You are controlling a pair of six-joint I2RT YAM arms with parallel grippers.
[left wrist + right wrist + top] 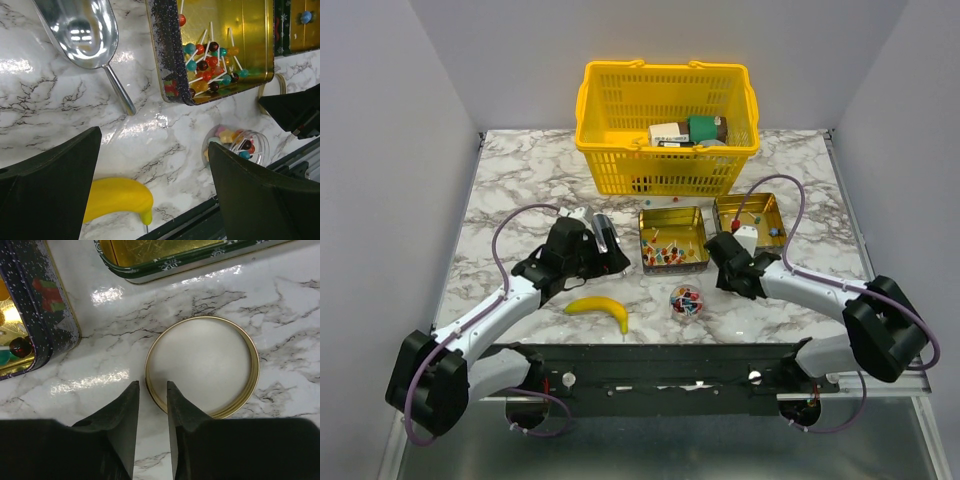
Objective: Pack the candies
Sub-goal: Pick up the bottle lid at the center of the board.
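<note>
Candies (665,252) on white sticks lie in the left gold-lined tin (167,60), more candies (239,142) fill a small clear jar (686,301), and a few sit in the right tin (750,215). My left gripper (155,145) hangs wide open above the marble, with the banana (117,197) low on its left and the jar by its right finger. My right gripper (151,385) is narrowly open over a round gold lid (202,372). One fingertip stands outside the rim and one inside it. The left one shows a gap to the rim.
A metal scoop (85,30) lies left of the candy tin. The yellow basket (665,165) with boxes stands at the back. The banana (600,308) lies near the front rail (640,375). Grey walls close both sides.
</note>
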